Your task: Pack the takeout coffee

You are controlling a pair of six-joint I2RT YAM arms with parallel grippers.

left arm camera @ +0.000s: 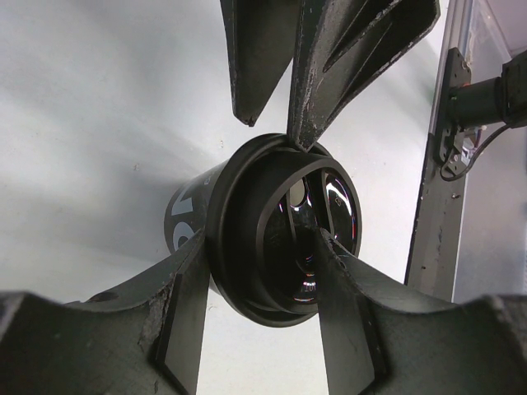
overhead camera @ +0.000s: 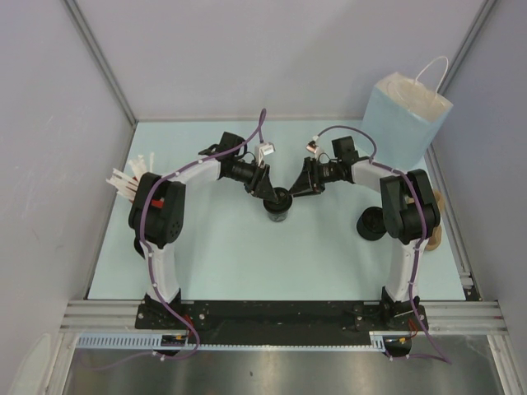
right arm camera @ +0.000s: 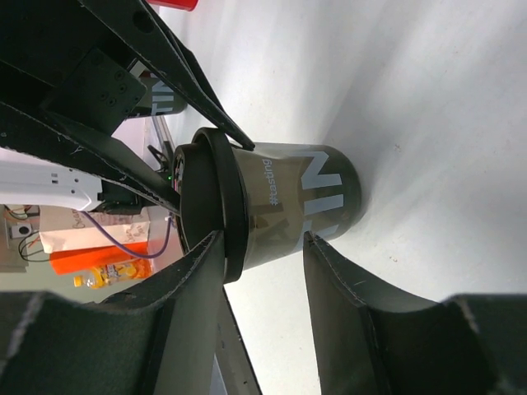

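— Two sets of fingers are pictured meeting at one cup. What is gripped by which?

— The left fingers (left arm camera: 173, 329) are shown about half open and appear closed across the sip lid (left arm camera: 251, 247) of the takeout coffee (overhead camera: 278, 207). One is laid under the rim against the cup wall, the other over the lid's top face. The right fingers (right arm camera: 354, 321) are likewise set roughly halfway apart, one tip touching the rim and the other seen just beside the printed wall. Whether anything is clamped there cannot be told.

— Why is the cup approached from both sides?

— A steadying hold is suggested. The cup appears to be stood upright on the bench (overhead camera: 222, 255), midway between the arms, and the lid is judged the likely concern. A rim pinched on one side can be tipped, so an opposing touch would hold it level for any lift.

— And the destination?

— The pale-blue paper bag (overhead camera: 403, 123) is stood at the far right corner, well apart from the cup. Its mouth appears turned up, so that a load can be lowered in. White straws (overhead camera: 123, 181) are seen at the far left, out of that path. Packing is judged barely begun: the cup has not yet been raised from the bench.
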